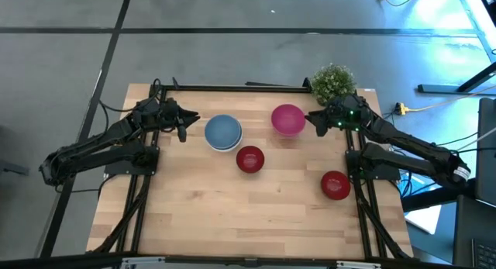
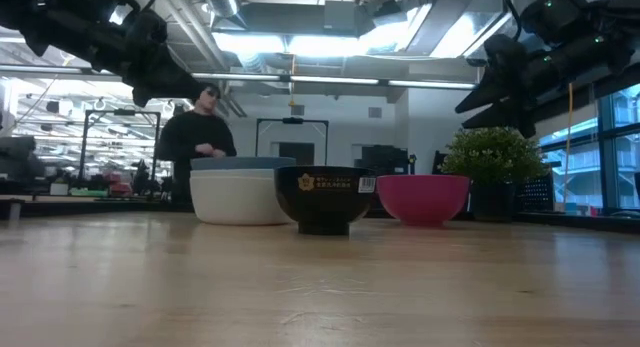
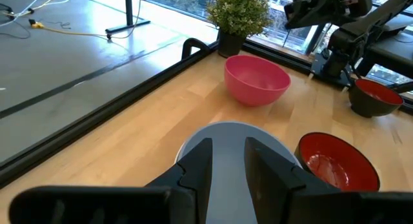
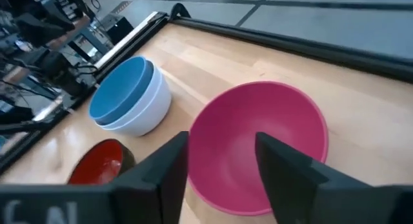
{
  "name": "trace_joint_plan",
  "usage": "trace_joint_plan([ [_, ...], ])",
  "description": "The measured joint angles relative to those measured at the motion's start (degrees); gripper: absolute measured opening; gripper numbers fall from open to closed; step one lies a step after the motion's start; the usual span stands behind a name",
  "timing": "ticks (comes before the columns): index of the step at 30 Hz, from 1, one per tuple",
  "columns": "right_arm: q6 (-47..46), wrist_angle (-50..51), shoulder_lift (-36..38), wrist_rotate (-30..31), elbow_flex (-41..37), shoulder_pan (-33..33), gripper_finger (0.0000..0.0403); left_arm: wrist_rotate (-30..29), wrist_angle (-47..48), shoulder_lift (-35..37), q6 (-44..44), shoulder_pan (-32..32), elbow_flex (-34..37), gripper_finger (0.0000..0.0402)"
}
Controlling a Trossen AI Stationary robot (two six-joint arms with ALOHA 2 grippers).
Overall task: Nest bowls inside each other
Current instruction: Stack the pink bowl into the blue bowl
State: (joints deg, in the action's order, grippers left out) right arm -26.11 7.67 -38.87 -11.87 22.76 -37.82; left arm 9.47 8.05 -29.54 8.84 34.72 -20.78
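Note:
A blue bowl sits nested in a white bowl at the table's far middle. A magenta pink bowl stands upright to its right, near a green potted plant. One dark red bowl stands at the centre and another at the right. My left gripper is open and hangs above the table, just left of the blue bowl. My right gripper is open and hangs above the pink bowl's right rim. Neither touches anything.
The plant stands at the far right corner, close behind my right arm. Dark frame rails run along the far edge and both sides. The table's near half is bare wood except for the right dark red bowl. A person stands in the room beyond the table.

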Motion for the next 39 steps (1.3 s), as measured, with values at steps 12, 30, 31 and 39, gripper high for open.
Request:
trace_joint_plan([
  [12, 8.35, 17.41, -7.89, -0.06, 14.88, -0.81, 0.0184, -0.02, 0.0, 0.0, -0.22, 0.0, 0.0, 0.0085],
  [30, 12.9, 21.75, -29.36, 7.48, 20.33, -1.82, 0.018, -0.02, 0.44, 0.0, -0.42, 0.02, 0.0, 0.0085],
  [31, 12.9, 21.51, -29.82, 8.14, 20.33, -1.87, 0.018, -0.02, 0.44, 0.0, -0.42, 0.0, 0.0, 0.0085],
  [39, 12.99, 21.35, -31.19, 9.61, 20.33, -3.47, 0.018, -0.02, 0.46, 0.0, -0.42, 0.01, 0.0, 0.0085],
])
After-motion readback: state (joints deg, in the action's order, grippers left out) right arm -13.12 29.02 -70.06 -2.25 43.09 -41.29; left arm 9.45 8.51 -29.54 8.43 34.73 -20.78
